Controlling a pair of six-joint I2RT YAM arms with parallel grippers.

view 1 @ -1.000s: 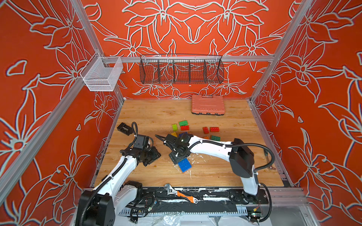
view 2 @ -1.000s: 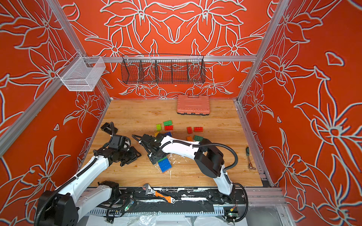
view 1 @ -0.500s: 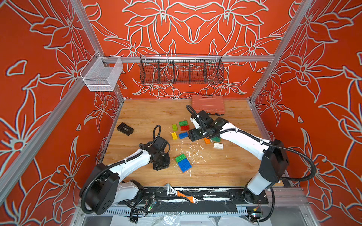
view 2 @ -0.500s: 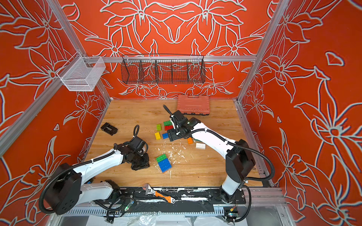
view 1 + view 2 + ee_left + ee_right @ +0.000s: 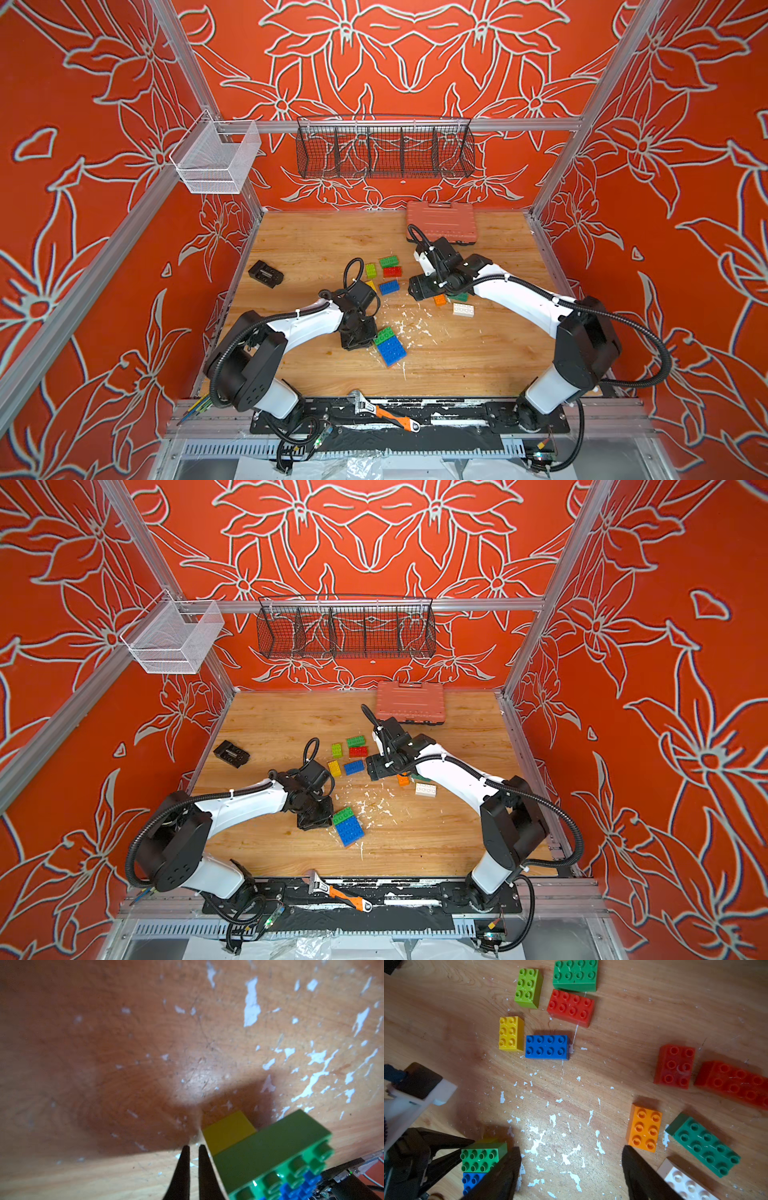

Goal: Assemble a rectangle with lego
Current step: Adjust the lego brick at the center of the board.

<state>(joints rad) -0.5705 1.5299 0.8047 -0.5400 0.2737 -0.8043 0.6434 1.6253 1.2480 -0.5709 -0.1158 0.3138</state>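
On the wooden table (image 5: pixel 478 357) I see the left gripper (image 5: pixel 193 1148) pinched shut on nothing, its tips just beside the green-and-blue lego block (image 5: pixel 390 347) at that block's 9 o'clock, where a yellow brick (image 5: pixel 227 1132) shows under the green. The right gripper (image 5: pixel 571 1148) hangs spread wide and empty over the loose lego bricks (image 5: pixel 389 286) at the block's 12 o'clock — the white brick (image 5: pixel 463 309) lies toward 2 o'clock.

Orange floral walls (image 5: pixel 104 104); scratched wooden tabletop (image 5: pixel 324 245); aluminium frame rails (image 5: pixel 519 124).

Orange-red walls (image 5: pixel 415 62) with pale flower outlines; wood-grain worktop (image 5: pixel 457 353) flecked white; green-and-blue brick stack (image 5: pixel 390 347); salmon-pink ribbed case (image 5: pixel 440 222).
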